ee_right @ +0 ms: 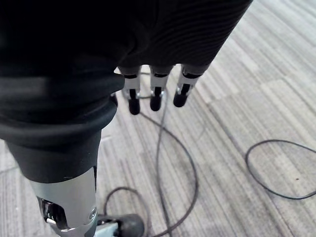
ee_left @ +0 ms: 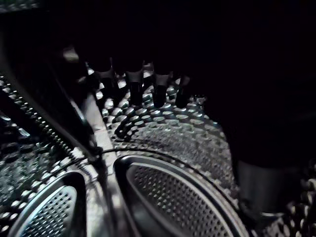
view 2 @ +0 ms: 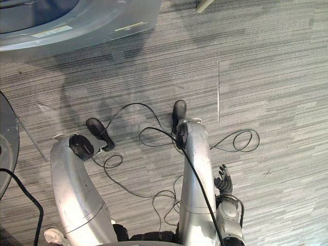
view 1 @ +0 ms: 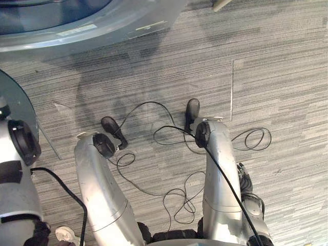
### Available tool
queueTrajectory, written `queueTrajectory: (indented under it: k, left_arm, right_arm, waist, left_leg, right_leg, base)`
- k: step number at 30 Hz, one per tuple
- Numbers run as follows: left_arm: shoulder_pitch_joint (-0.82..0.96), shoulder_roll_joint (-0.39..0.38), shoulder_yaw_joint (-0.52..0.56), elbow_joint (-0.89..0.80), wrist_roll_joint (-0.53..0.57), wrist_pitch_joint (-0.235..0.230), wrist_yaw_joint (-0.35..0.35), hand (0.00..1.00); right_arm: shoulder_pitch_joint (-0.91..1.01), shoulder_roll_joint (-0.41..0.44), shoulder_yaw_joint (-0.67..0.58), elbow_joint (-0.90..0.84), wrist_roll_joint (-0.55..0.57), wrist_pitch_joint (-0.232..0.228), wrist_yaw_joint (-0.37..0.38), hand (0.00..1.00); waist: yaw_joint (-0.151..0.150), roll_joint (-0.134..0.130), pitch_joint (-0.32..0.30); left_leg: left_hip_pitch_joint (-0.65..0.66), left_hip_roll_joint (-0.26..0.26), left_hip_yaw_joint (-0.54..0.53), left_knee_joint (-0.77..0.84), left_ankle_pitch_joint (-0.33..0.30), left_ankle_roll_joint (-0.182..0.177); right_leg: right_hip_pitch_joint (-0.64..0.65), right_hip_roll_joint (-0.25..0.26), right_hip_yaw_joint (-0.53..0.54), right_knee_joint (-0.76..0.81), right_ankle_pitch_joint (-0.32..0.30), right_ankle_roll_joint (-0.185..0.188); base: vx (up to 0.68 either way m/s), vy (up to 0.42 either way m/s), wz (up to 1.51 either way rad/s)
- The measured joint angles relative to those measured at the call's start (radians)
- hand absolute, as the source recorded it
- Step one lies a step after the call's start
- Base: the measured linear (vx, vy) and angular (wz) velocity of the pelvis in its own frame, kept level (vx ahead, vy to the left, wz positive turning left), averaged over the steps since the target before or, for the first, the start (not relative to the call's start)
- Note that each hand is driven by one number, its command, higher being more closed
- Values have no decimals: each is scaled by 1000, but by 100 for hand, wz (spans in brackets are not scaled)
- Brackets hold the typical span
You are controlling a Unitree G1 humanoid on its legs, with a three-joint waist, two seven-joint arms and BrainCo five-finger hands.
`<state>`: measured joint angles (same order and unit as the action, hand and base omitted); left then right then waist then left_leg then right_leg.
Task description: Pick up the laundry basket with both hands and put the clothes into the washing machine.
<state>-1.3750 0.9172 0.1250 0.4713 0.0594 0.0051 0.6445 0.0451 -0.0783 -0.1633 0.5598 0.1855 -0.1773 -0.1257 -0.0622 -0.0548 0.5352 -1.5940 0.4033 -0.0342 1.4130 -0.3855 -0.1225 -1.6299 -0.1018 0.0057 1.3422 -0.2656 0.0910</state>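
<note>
The washing machine stands at the top left, its grey-blue front curving round the opening. Its round door hangs open at the left edge. In the left wrist view my left hand is inside the perforated steel drum, with its fingers straight and nothing between them; a raised drum paddle lies below them. My right hand hangs low at my right side above the carpet. Its fingers are relaxed and hold nothing.
Grey striped carpet covers the floor in front of the machine, with a thin seam running across it. A pale furniture leg shows at the top edge.
</note>
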Motion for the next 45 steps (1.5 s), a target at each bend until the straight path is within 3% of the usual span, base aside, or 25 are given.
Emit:
queueTrajectory:
  k: [1, 3, 4, 7, 10, 12, 14, 19, 20, 24, 27, 29, 30, 31, 35, 37, 38, 40, 43, 45]
  left_arm:
    - [2, -30, -5, 90, -8, -21, -57, 0]
    - [6, -87, -42, 227, -35, -20, -182, 0]
    - [11, -99, -59, 259, -41, -16, -212, 0]
    - [42, -178, -138, 347, -24, -3, -409, 0]
    - [76, -250, -171, 312, 15, -26, -469, 0]
    - [131, -305, -201, 238, 51, -35, -442, 0]
    - [258, -370, -273, 95, 122, -47, -340, 0]
    - [538, -466, -365, -50, 180, -68, -267, 0]
    - [622, -509, -371, -56, 198, -89, -246, 0]
    - [880, -684, -386, -37, 230, -100, -247, 0]
    - [1066, -813, -313, 89, 229, -100, -253, 0]
    - [1119, -868, -284, 143, 225, -100, -262, 0]
    - [1146, -903, -260, 219, 223, -103, -280, 0]
    - [1170, -911, -241, 244, 219, -105, -288, 0]
    - [1328, -928, -58, 359, 185, -110, -342, 0]
    - [1364, -931, 16, 396, 169, -109, -365, 0]
    - [1411, -933, 100, 447, 132, -96, -398, 0]
    - [1445, -935, 155, 471, 74, -95, -419, 0]
    - [1457, -953, 193, 490, -14, -96, -450, 0]
    - [1465, -967, 204, 496, -22, -95, -460, 0]
  right_arm:
    - [0, -10, 15, 6, 0, -1, 2, 0]
    - [0, -20, 24, 7, 0, 0, 12, 0]
    - [0, -21, 26, 7, 0, 0, 17, 0]
    - [0, -18, 27, 39, 1, 15, 41, 0]
    - [0, -14, 27, 80, 4, 36, 48, 0]
    - [-1, -16, 33, 80, 4, 39, 59, 0]
    - [-6, -26, 57, 70, 4, 30, 60, 0]
    - [-35, -51, 60, 42, 0, -2, 12, 0]
    - [-43, -52, 60, 48, -3, -5, -8, 0]
    - [-47, -57, 54, 72, -11, -13, -49, 0]
    - [-56, -55, 46, 130, -10, -10, -67, 0]
    - [-54, -58, 45, 169, -10, -8, -71, 0]
    - [-56, -68, 46, 212, -11, 1, -71, 0]
    - [-56, -68, 46, 224, -11, 6, -71, 0]
    - [-3, -49, 47, 293, -33, 23, -58, 0]
    - [9, -39, 47, 312, -49, 31, -33, 0]
    - [29, -24, 48, 339, -85, 38, -1, 0]
    - [33, -8, 43, 362, -125, 49, 24, 0]
    - [28, 5, 43, 417, -184, 63, 52, 0]
    - [18, 7, 43, 449, -199, 75, 66, 0]
  waist:
    - [7, 0, 0]
    - [23, 0, 0]
    - [23, 0, 0]
    - [19, 0, 0]
    - [16, 0, 0]
    - [17, 0, 0]
    - [20, 0, 0]
    - [28, 2, -1]
    - [29, 2, -1]
    - [51, 5, -4]
    - [58, 9, -5]
    - [72, 27, -17]
    - [81, 39, -36]
    - [80, 44, -54]
    - [80, 63, -205]
    - [79, 67, -252]
    - [82, 76, -324]
    - [80, 79, -361]
    - [90, 85, -405]
    - [103, 95, -433]
  left_leg:
    - [6, 1, 2, -1, -1, 2]
    - [7, 4, 7, -13, -4, 6]
    - [6, 4, 9, -17, -3, 6]
    - [6, 1, 11, -40, -5, 3]
    - [12, -2, 11, -45, 11, 8]
    - [25, -5, 11, -47, 13, 6]
    - [61, -19, 10, -58, 14, 6]
    - [165, -23, 36, -126, 15, 4]
    - [206, -24, 44, -151, 15, 4]
    - [359, -42, 70, -263, 34, 3]
    - [536, -61, 97, -397, 83, -15]
    - [657, -75, 107, -495, 113, -18]
    - [782, -86, 123, -584, 136, -26]
    - [828, -93, 124, -620, 143, -31]
    - [1148, -118, 173, -903, 225, -45]
    - [1235, -128, 177, -1001, 259, -48]
    - [1340, -133, 181, -1123, 314, -50]
    - [1402, -145, 183, -1166, 367, -41]
    - [1406, -162, 180, -1112, 434, 7]
    - [1420, -161, 173, -1096, 420, -12]
  right_leg:
    - [3, -2, 0, -2, -5, 8]
    - [4, -3, -3, -22, -22, 25]
    - [5, -4, -3, -30, -22, 29]
    - [16, -4, -7, -72, -12, 40]
    - [28, -6, -7, -79, -5, 46]
    - [40, -7, -7, -78, 8, 34]
    - [71, -10, -7, -67, 23, 7]
    - [164, -19, -12, -121, 20, 8]
    - [203, -20, -15, -143, 20, 8]
    - [342, -30, -18, -230, 19, 9]
    - [508, -42, -40, -319, 21, 5]
    - [629, -57, -61, -390, 27, -3]
    - [745, -60, -79, -452, 35, -14]
    - [788, -63, -86, -477, 36, -13]
    - [1070, -73, -133, -654, 43, -12]
    - [1147, -76, -151, -707, 42, -10]
    - [1241, -74, -183, -780, 39, -4]
    - [1327, -79, -201, -821, 16, 13]
    - [1463, -89, -257, -931, 12, 30]
    - [1522, -66, -270, -999, 69, 19]
  base:
    - [-30, 12, -4]
    - [-49, 15, -11]
    - [-43, 12, -11]
    - [-32, 27, -8]
    - [13, 7, 1]
    - [56, 21, 8]
    - [86, 14, 26]
    - [77, 17, 9]
    - [68, 29, 6]
    - [55, -10, 15]
    - [72, -78, 25]
    - [118, -129, 32]
    - [123, -99, 26]
    - [155, -91, 19]
    - [194, -67, 18]
    - [245, -81, 26]
    - [255, -74, 31]
    - [177, -50, 58]
    - [79, -43, 67]
    - [67, -10, 26]
